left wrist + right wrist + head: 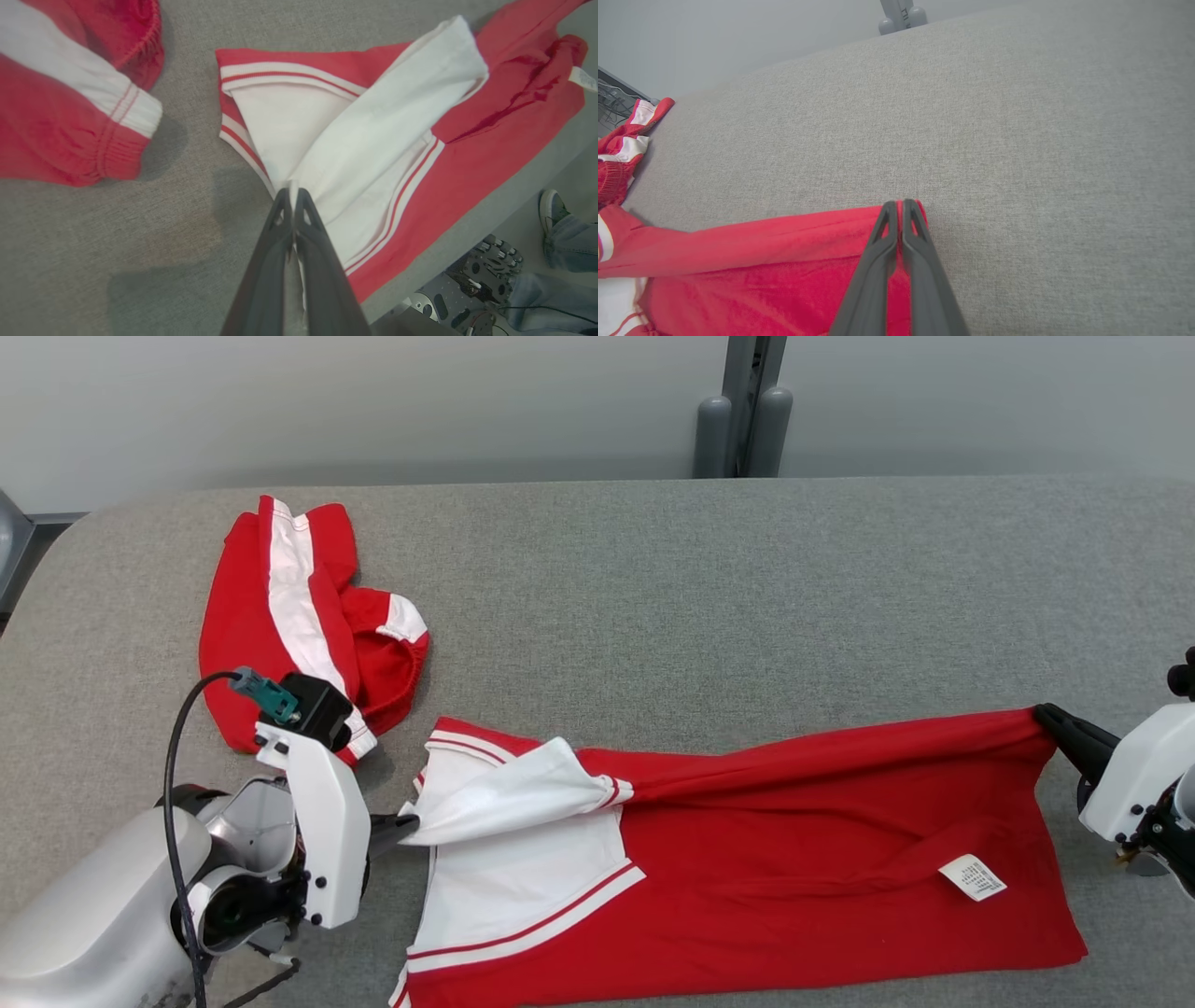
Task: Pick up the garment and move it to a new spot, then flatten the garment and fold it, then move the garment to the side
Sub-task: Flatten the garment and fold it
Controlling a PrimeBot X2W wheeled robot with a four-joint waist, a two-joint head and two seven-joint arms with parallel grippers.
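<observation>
**Both hands gripping the red-and-white garment at opposite ends**

The garment (794, 859) is lying along the near part of the grey fabric-covered surface (700, 579). Its red body is spreading toward the robot's right and its white, red-striped end toward the left. A white care label (973, 877) is showing on the red cloth near the right end.

The left hand (411, 823) is reaching in low from the left. Its fingers (266, 261) are pressing together on a white fold of the garment, and that fold is rising into a taut ridge running across toward the other arm. The right hand (1044, 714) is coming in from the right edge and clamping the red corner at the garment's far right end. In the right wrist view, red cloth is sitting pinched between its two dark fingers (920, 261).

A second red-and-white piece of clothing (289, 616) is lying crumpled on the surface beyond the left arm, near the garment but apart from it. A pale wall (373, 401) is rising behind the surface, with a grey post (742, 420) standing against it. In the left wrist view, a person's shoe (551, 212) and blue-jeaned leg (567, 242) are showing past the surface's edge.
</observation>
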